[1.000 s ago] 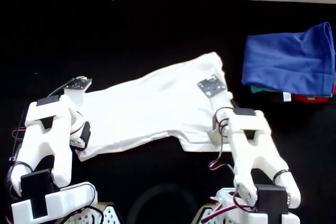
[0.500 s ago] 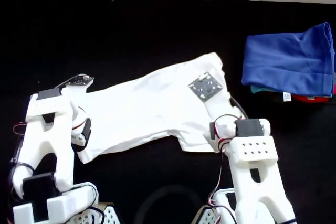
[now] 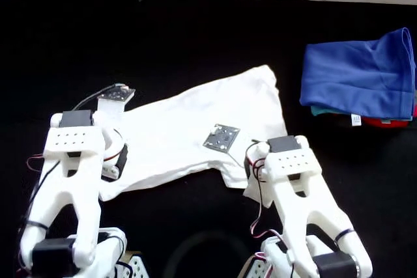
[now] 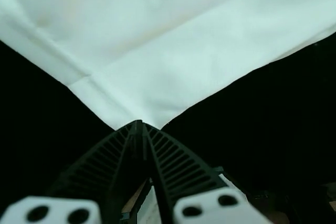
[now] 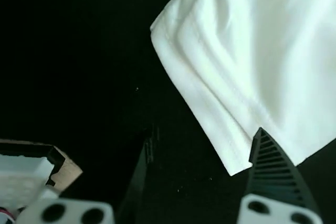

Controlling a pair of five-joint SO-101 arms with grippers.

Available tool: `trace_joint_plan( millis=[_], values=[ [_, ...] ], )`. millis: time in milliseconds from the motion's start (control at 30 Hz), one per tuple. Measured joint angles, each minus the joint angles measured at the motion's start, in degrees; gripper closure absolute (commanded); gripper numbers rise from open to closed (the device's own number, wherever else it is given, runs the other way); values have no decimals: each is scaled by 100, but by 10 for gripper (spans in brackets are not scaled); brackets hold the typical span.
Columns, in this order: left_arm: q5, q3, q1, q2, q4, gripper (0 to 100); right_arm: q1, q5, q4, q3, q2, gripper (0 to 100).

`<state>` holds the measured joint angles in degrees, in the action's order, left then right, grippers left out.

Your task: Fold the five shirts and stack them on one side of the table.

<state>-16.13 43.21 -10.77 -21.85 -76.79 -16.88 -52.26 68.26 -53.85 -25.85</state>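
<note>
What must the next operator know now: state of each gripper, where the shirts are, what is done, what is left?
Left gripper: shut on a corner of the white fabric shirt.
Right gripper: open at the shirt's other near corner, not holding it.
The white shirt lies spread on the black table, folding unfinished.
Done: a folded blue fabric shirt lies at the table's right side on a teal layer and a red layer.
Left: fold the white shirt, lay it on the blue one.

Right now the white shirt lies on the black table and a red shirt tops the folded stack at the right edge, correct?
No. A blue shirt tops the folded stack; a red shirt shows only as a sliver beneath it, as the high view shows. The white shirt does lie on the black table.
</note>
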Motion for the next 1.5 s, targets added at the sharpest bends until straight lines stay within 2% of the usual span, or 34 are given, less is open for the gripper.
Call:
trace_joint_plan(
  millis=[167, 433, 500, 567, 600, 667, 733, 1000, 1333, 1400, 1500],
  values=[
    [0, 0, -18, 651, 185, 991, 0, -246, -404, 0, 88, 722],
    [0, 0, -220, 756, 378, 991, 0, -255, -730, 325, 123, 731],
    [0, 0, -255, 756, 378, 991, 0, -132, -1029, 325, 132, 808],
    [0, 0, -255, 756, 378, 991, 0, 237, -1275, 325, 141, 965],
    [0, 0, -255, 756, 378, 991, 0, 448, -1371, 325, 185, 998],
    [0, 0, -255, 756, 378, 991, 0, 782, -1512, 325, 352, 967],
    [0, 0, -255, 756, 378, 991, 0, 923, -1591, 325, 571, 995],
    [0, 0, -255, 756, 378, 991, 9, 993, -1653, 422, 1486, 992],
    [0, 0, -255, 756, 378, 991, 0, 1011, -633, 422, 70, 985],
    [0, 0, -255, 756, 378, 991, 0, 1011, -510, 422, -44, 928],
    [0, 0, -255, 756, 378, 991, 0, 1011, -316, 422, -18, 774]
  ],
)
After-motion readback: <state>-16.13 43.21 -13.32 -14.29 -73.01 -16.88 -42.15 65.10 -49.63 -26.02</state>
